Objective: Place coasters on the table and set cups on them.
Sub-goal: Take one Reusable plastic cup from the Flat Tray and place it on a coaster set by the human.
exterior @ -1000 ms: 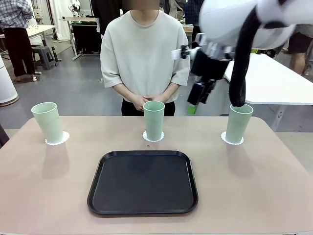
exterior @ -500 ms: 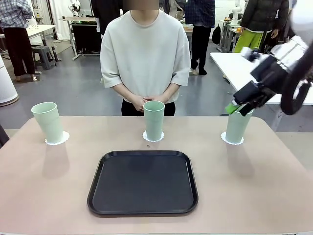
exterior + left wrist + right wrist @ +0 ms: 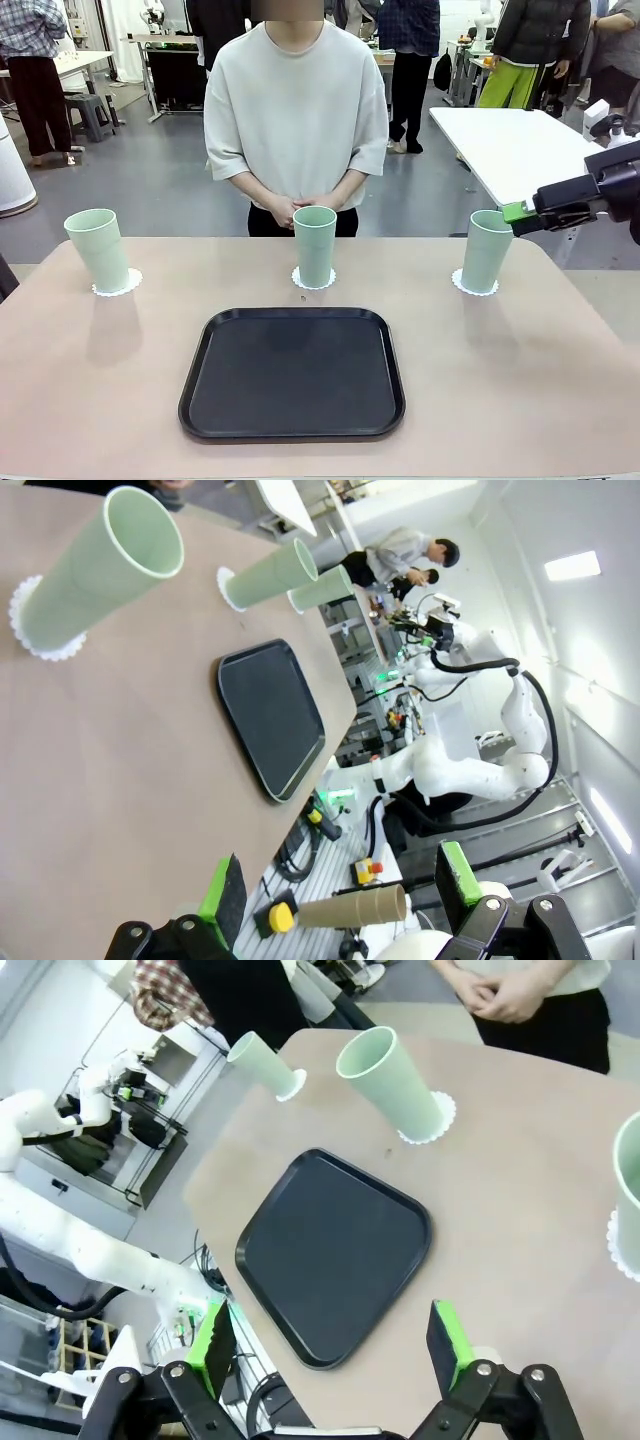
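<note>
Front view: three cups [image 3: 314,245] standing upright across the far side of the counter [image 3: 520,380], each seated on its own coaster [image 3: 313,279], left one near the left edge, middle one just beyond the black tray [image 3: 292,372], right one toward the right edge. Person [image 3: 296,110] at the far side, hands clasped, well clear of the cups. Right gripper [image 3: 530,210] hanging clear of the right cup, higher than its rim, green pads showing, jaws apart and holding nothing. Judging by the layout, task looks as good as finished. Left wrist view: left gripper [image 3: 340,895] wide open and empty, off the near edge of the counter, the three cups and tray lying well away up the frame. Right wrist view: right gripper's fingers [image 3: 448,1342] spread wide above the counter, nothing between them, tray below, middle cup and left cup beyond, right cup at the frame's edge. Risk from here: tall, light tumblers, easy to tip; any low sideways swing of that right gripper could clip the right cup, knock it over or drag it off its coaster.
</note>
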